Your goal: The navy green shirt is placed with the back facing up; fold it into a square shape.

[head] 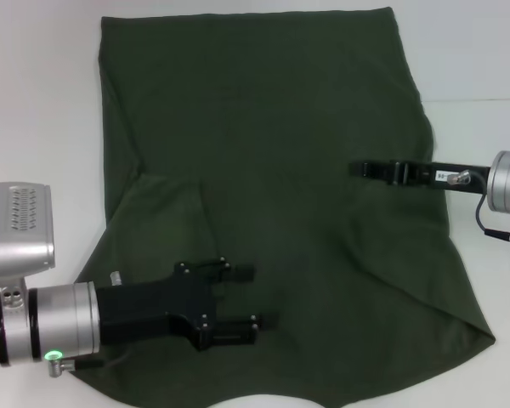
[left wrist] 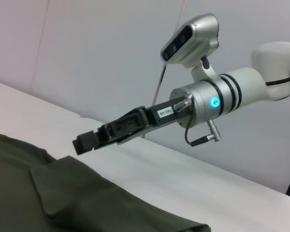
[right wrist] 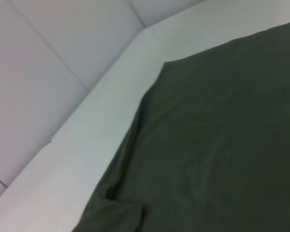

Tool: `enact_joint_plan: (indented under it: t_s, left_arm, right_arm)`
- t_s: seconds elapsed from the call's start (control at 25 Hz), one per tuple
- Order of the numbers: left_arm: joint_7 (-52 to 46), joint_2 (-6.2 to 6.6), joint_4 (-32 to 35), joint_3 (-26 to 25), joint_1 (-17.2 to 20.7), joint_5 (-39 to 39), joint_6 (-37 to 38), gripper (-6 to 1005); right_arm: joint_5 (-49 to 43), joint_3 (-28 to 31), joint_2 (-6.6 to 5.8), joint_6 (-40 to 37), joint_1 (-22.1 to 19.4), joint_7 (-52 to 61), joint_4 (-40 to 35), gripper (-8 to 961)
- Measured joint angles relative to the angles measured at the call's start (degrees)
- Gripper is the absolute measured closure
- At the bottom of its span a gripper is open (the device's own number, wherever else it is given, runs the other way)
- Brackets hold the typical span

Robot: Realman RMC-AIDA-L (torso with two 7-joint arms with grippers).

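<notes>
The navy green shirt [head: 272, 170] lies spread on the white table [head: 34, 102], plain side up, with its sides folded inward. My left gripper [head: 253, 297] reaches in from the lower left and hovers open over the shirt's near left part, with nothing between its fingers. My right gripper [head: 357, 170] comes in from the right over the shirt's right edge; it looks shut and empty. The left wrist view shows that right gripper [left wrist: 84, 141] raised above the shirt [left wrist: 63, 198]. The right wrist view shows only the shirt [right wrist: 222, 145], the table and the wall behind it.
Bare white table borders the shirt on the left and the right [head: 493, 272]. A pale padded wall [left wrist: 87, 48] stands behind the table. The shirt's near edge is its neckline, with white table showing past it.
</notes>
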Motion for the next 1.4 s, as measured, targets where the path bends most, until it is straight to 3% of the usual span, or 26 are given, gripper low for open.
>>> enact_joint_plan:
  t_s: [0.16,0.28,0.48,0.68,0.8,1.0,1.4]
  left_arm:
    - [0.0,0.00,0.0,-0.2,0.2,0.0,0.0,186]
    - [0.0,0.00,0.0,-0.2,0.2,0.0,0.0,185]
    - [-0.5,0.01,0.0,-1.0,0.4,0.2,0.3,184]
    - [-3.4,0.10,1.8,-1.8,2.2,0.6,1.0,182]
    - [-5.0,0.09,3.3,-2.8,3.8,0.4,1.4,181]
    - [-6.9,0.09,4.4,-8.9,6.3,0.7,-1.1,180]
    - [-8.4,0.15,11.7,-12.2,13.1,0.9,-4.1,177]
  right_arm:
    - [0.7,0.6,-1.00,-0.6,-0.6,0.5,-0.4,787]
    - [0.7,1.5,-1.76,-0.7,-1.4,0.6,-0.4,547]
    - [1.6,4.4,-1.99,-2.6,-3.0,-1.6,0.0,327]
    - [5.1,5.0,-1.26,-6.8,-5.5,-7.3,0.4,105]
    - [8.4,5.0,-0.51,-9.8,-7.4,-12.8,1.3,73]
    - [9.9,4.7,0.77,-13.1,-9.0,-22.6,4.3,37]
    - [12.4,4.6,1.20,-12.1,-7.4,-26.5,10.7,22]
